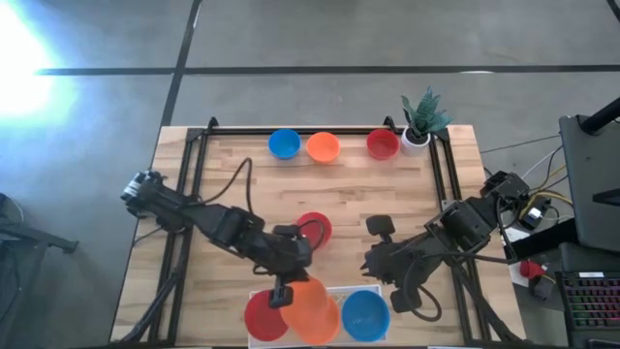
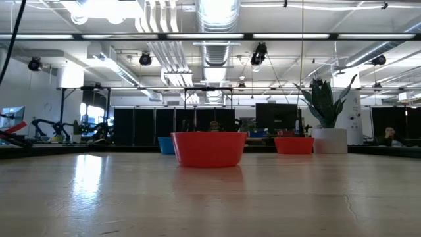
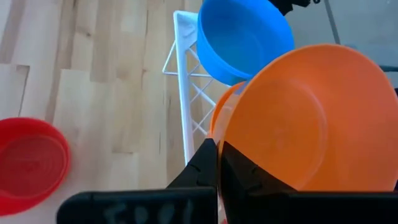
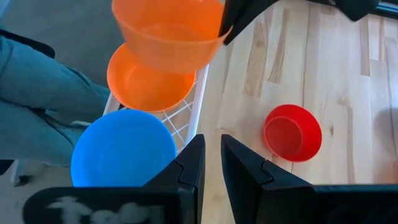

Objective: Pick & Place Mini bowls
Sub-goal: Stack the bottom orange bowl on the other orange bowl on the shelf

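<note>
Looking down at the wooden table (image 1: 223,184), the biggest thing on it is the white lattice tray (image 3: 184,93) at the near edge, and it seems to be the place where the mini bowls are collected, because a red bowl (image 1: 263,316), an orange bowl (image 4: 149,84) and a blue bowl (image 1: 365,315) already sit in it. The left arm reaches over the tray, and the left gripper (image 1: 282,293) holds a second orange bowl (image 3: 311,118) by its rim, above the orange one in the tray. I think it is held there to be stacked on the bowl of the same colour, which saves room in the tray. The fingers are clenched tight on the thin wall of this bowl, with no gap visible between them. The right gripper (image 4: 210,158) waits near the tray, just beside the blue bowl, with its fingers only a little apart and holding nothing. One red bowl (image 1: 314,229) stands alone in the middle of the table, probably next to be taken. At the far edge another blue bowl (image 1: 284,144), an orange bowl (image 1: 323,147) and a red bowl (image 1: 383,144) stand in a row, beside the small plant pot (image 1: 417,136).
</note>
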